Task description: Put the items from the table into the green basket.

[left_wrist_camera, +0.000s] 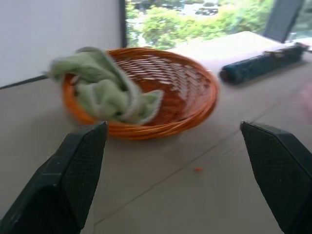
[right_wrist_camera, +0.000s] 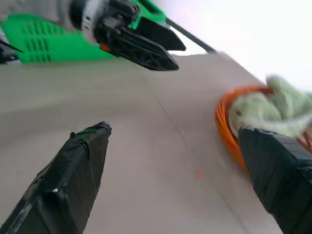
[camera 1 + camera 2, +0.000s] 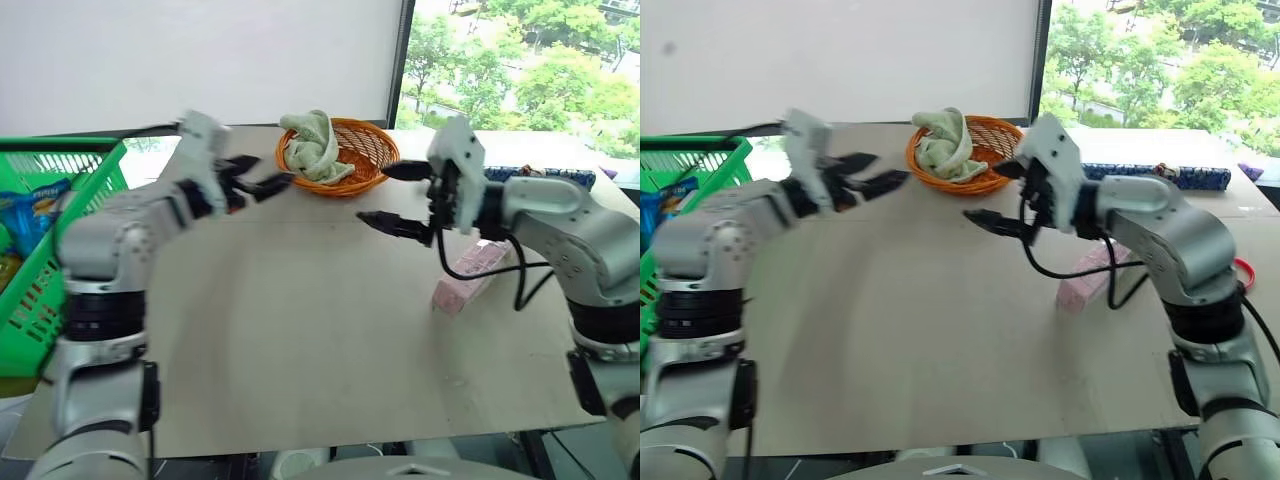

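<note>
Hovering above the table [image 3: 300, 340] with nothing in either grip, both arms face each other over its far half: the left gripper [image 3: 262, 176] has its jaws spread wide and empty, pointing toward the orange wicker basket [image 3: 368, 150], and the right gripper [image 3: 402, 200] likewise stands wide open and empty, its lower finger aimed at the other arm. Collision is the first risk: the two grippers are near each other at similar height, so any inward travel of either arm could bring fingertips into contact. The second risk is target confusion, since the left wrist view frames the wicker basket and the green cloth [image 3: 312, 146] in it, neither of which belongs to the task. The pink pack [image 3: 468, 276] lies on the table beneath the right forearm, right of the table's middle; a careless sweep of that arm or its cable could push it off. The green basket [image 3: 60, 240] stands at the table's left side, already holding some packaged goods. Count: two grippers, one green basket, one wicker basket, one cloth, one pink pack, one dark blue roll [image 3: 545, 176] at the far right.
</note>
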Robot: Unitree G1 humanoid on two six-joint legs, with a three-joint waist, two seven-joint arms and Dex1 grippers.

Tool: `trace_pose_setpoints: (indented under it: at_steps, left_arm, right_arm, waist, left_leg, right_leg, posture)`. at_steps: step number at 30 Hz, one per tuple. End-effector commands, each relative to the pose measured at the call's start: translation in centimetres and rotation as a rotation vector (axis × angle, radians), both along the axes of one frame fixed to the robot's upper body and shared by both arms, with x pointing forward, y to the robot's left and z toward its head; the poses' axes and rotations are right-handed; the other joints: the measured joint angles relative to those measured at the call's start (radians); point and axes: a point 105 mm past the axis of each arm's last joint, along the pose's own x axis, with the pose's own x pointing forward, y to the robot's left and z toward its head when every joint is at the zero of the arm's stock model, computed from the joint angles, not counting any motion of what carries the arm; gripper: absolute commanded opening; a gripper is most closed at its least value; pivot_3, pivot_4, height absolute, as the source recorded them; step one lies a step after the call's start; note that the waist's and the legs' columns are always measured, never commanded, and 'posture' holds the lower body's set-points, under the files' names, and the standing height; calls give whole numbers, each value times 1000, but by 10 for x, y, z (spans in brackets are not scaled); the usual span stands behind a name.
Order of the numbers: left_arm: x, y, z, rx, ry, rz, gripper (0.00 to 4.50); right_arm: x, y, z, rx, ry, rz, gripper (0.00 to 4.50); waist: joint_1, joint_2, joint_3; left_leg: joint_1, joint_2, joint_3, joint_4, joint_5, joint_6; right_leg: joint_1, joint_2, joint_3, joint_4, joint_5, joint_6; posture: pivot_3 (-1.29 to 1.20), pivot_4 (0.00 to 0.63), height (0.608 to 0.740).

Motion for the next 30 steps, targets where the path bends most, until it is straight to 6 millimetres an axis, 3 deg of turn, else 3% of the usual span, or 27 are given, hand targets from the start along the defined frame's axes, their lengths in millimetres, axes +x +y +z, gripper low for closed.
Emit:
trace_pose_setpoints:
  at_steps: [1, 4, 7, 12, 16, 20, 25, 30]
  left_arm:
    - [-9, -44, -3, 16, 154, -115, 4472]
    - [-9, -83, -14, 34, 281, -211, 4472]
    - [5, -110, -31, 107, 310, -204, 4472]
    - [19, -148, -49, 166, 318, -233, 4472]
    - [15, -168, -58, 189, 316, -316, 4472]
    - [15, -184, -77, 237, 360, -289, 4472]
    - [21, -203, -99, 472, 141, -264, 4472]
    - [25, -205, -115, 587, 43, -240, 4472]
  right_arm:
    - [-13, -32, 13, -30, -59, -127, 4500]
    - [-23, -66, 4, -114, -24, -259, 4500]
    - [-34, -96, 0, -162, 17, -379, 4500]
    - [-52, -124, -4, -185, 55, -504, 4500]
    - [-60, -129, -5, -173, 64, -541, 4500]
    - [-64, -129, -7, -164, 72, -549, 4500]
    - [-64, -126, -8, -158, 76, -545, 4500]
    - [-64, -123, -7, -156, 76, -536, 4500]
  waist:
    - [-29, 6, 3]
    - [-74, 13, 7]
    - [-114, 21, 11]
    - [-179, 25, 15]
    - [-210, 29, 20]
    - [-229, 31, 22]
    - [-237, 31, 23]
    - [-241, 31, 23]
  left_leg:
    - [1, 0, 0, 2, 0, 0]
    - [6, 0, -1, 6, 0, 1]
    - [22, 0, -1, 5, 0, 0]
    - [27, -1, 0, 5, -1, 0]
    - [26, -1, 0, 4, -1, 0]
    - [25, -1, -1, 4, -1, 1]
    - [24, -1, 0, 3, -2, 3]
    - [23, -1, 0, 3, -4, 5]
  right_leg:
    - [1, 4, 0, 2, 0, 0]
    - [7, 10, 1, 1, -1, 0]
    - [23, 11, 1, -2, -7, 2]
    - [26, 12, 5, -3, -7, 2]
    - [25, 13, 8, -3, -8, 2]
    - [25, 13, 7, -5, -8, 3]
    - [26, 9, 7, -8, -9, 5]
    - [26, 8, 7, -11, -9, 7]
  posture:
    - [-49, 0, 740]
    - [-140, 4, 740]
    - [-203, 12, 740]
    - [-249, 16, 740]
    - [-286, 23, 740]
    - [-293, 26, 740]
    - [-297, 35, 740]
    - [-304, 37, 740]
